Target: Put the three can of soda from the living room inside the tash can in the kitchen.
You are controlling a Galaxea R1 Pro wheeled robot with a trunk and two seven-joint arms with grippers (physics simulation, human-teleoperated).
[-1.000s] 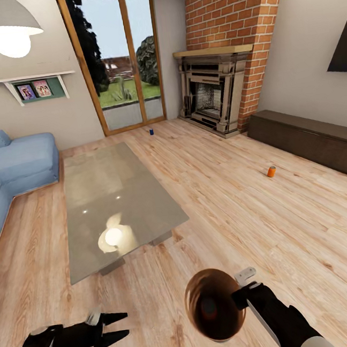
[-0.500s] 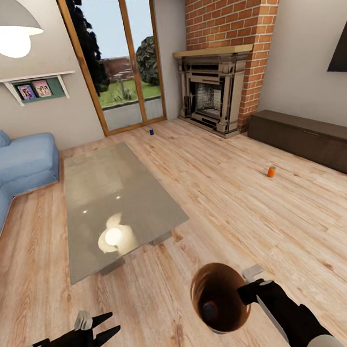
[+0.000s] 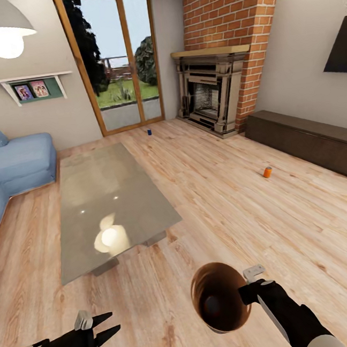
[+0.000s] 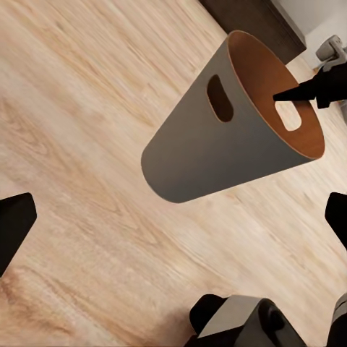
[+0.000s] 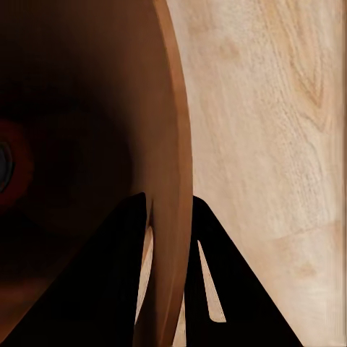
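Observation:
My right gripper [image 3: 247,290] is shut on the rim of the tash can [image 3: 220,297], holding it above the floor with its brown inside facing the head camera. The right wrist view has the rim [image 5: 170,144] pinched between the two black fingers, and an orange can of soda [image 5: 9,163] lying at the bin's bottom. From the left wrist, the bin's grey outside [image 4: 202,152] is visible. My left gripper [image 3: 107,326] hangs open and empty at the lower left. A second orange can [image 3: 267,172] stands on the floor at the right. A blue can [image 3: 149,132] stands near the glass door.
A low stone-topped table [image 3: 112,202] lies ahead at the left, with the blue sofa [image 3: 10,159] beyond it. A brick fireplace [image 3: 210,94] and a long dark cabinet [image 3: 310,142] line the right side. Open plank floor [image 3: 225,205] runs between table and cabinet.
The left arm drew back toward the lower left and the bin rose slightly in the right gripper. The whole picture shifted a little leftward, so the camera moved.

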